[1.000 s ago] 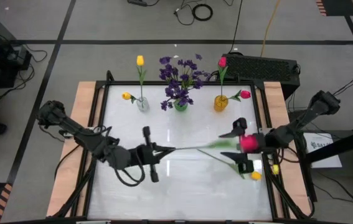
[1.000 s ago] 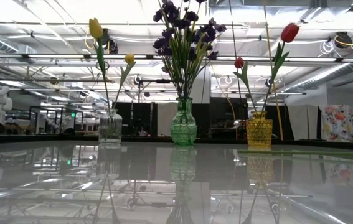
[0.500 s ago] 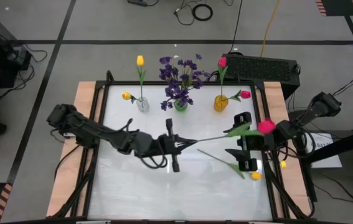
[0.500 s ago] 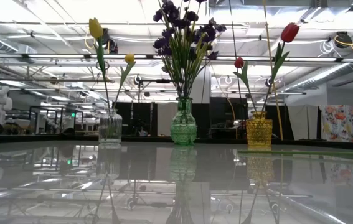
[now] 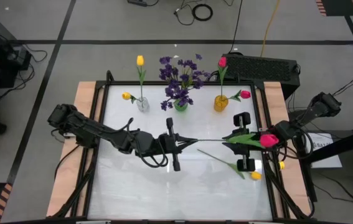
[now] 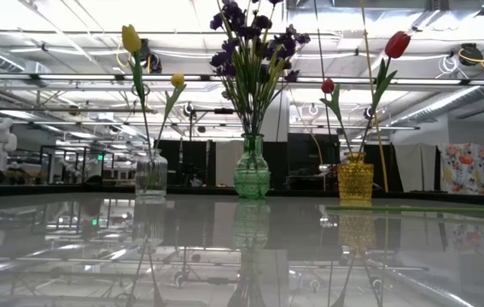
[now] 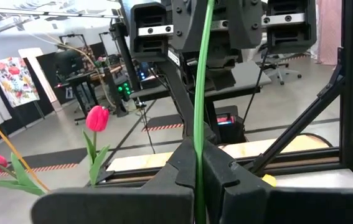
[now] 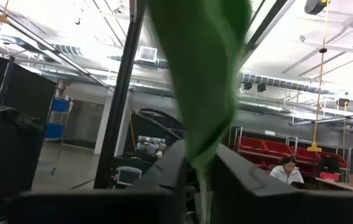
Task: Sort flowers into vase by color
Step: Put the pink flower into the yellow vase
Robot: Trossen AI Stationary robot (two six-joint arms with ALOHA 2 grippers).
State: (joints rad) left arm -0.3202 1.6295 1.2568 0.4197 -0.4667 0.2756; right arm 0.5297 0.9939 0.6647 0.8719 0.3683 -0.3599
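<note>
Pink-red tulip [image 5: 267, 139], artificial, on a long thin green stem [image 5: 208, 141] with leaves. Carried above the table [image 5: 132, 186], clear of the surface, spanning the gap between both grippers. Long axis: nearly level and crosswise to the table, running from one gripper straight to the other. Bud end points toward the right arm's side; cut end points toward the left arm.

Left gripper [image 5: 177, 142]: at the stem's cut end, fingers pinched tight on it; in the left wrist view the stem [image 7: 199, 93] rises straight out from between the fingers [image 7: 182, 168] toward the other gripper.

Right gripper [image 5: 244, 142]: at the leafy end, just short of the bud, the stem passing lengthwise between its jaws. In the right wrist view a green leaf [image 8: 204, 81] sits between the two fingers [image 8: 170, 171], which stand narrow around it. Whether they already bear on the stem cannot be told. Judgement: a handover is in progress, and it depends on the right gripper securing the stem near the bud before the left lets go.

Amber vase [image 5: 220, 102], holding two pink-red tulips: beyond the right gripper at the table's far edge, the nearer arm being the right. Green vase [image 5: 180, 106] with purple blossoms and clear vase [image 5: 142, 104] with yellow tulips stand farther along the same edge.

Loose flower with yellow bud [image 5: 255, 175]: lying on the table just nearside of the right gripper.
</note>
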